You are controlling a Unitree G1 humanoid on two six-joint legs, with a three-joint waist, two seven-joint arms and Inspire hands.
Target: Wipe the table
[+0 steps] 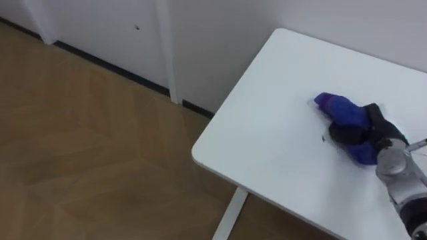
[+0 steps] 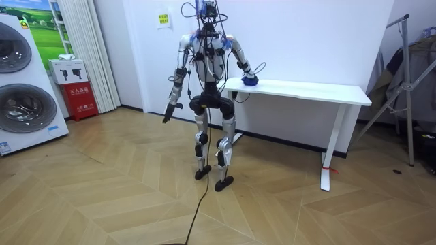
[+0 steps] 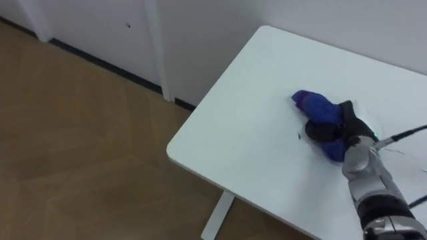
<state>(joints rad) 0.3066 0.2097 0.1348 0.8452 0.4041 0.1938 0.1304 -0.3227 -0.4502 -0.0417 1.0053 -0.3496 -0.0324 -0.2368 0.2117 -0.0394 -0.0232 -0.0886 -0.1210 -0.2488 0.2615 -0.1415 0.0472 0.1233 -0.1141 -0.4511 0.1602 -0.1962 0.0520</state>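
The robot stood at the end of the white surface [image 1: 267, 133], off its corner, with its right arm stretched out sideways over it. The right hand [image 1: 365, 131] lay on the blue cloth [image 1: 339, 108], dark fingers [image 3: 319, 128] curled round the bunched fabric and pressing it down on the top, well in from the corner and nearer the wall side. The left hand [image 2: 167, 116] hung by the robot's side, clear of the surface; it was spread open.

I judged 3 risks. The cloth was wadded into 1 lump, so each stroke would likely touch a narrow strip and leave patches unwiped. The hold looked shallow, so a firm drag could pull the fabric out from under the hand. The sideways reach could also tip a 2-legged stance if the arm bore down hard
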